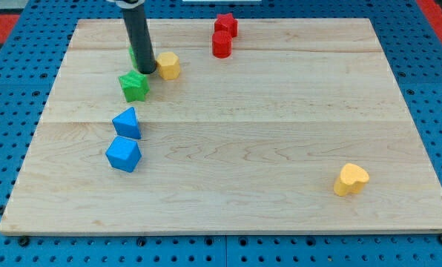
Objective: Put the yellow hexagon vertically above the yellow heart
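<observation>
The yellow hexagon (pixel 168 65) lies near the view's top left of the wooden board (pixel 265 148). The yellow heart (pixel 351 179) lies at the view's bottom right. My tip (pixel 147 71) stands just left of the yellow hexagon, touching or nearly touching its left side. A green star (pixel 134 85) lies just below and left of the tip. Another green block (pixel 134 54) is mostly hidden behind the rod.
A red star (pixel 225 24) and a red cylinder (pixel 221 44) sit at the view's top centre. A blue triangular block (pixel 127 123) and a blue cube-like block (pixel 123 154) lie at the left. A blue pegboard (pixel 13 89) surrounds the board.
</observation>
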Controlling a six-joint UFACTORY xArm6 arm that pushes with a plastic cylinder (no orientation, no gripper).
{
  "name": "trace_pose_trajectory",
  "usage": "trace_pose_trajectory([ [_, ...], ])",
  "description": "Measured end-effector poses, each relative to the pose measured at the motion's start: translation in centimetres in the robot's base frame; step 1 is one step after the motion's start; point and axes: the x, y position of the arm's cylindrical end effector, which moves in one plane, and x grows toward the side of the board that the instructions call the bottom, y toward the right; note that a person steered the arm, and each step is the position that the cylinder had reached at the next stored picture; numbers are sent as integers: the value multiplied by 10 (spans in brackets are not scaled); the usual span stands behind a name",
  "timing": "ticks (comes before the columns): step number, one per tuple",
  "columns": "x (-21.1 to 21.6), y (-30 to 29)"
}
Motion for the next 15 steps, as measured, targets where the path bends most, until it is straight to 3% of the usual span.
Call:
trace_pose_trajectory([
  [2,-8,88],
  [3,-44,58],
  [4,-54,102],
  [6,98,197],
  [8,40,209],
  [9,72,248],
  [10,103,238],
  [11,55,203],
  [12,104,162],
  [13,139,199],
  [14,143,238],
  [15,128,238],
])
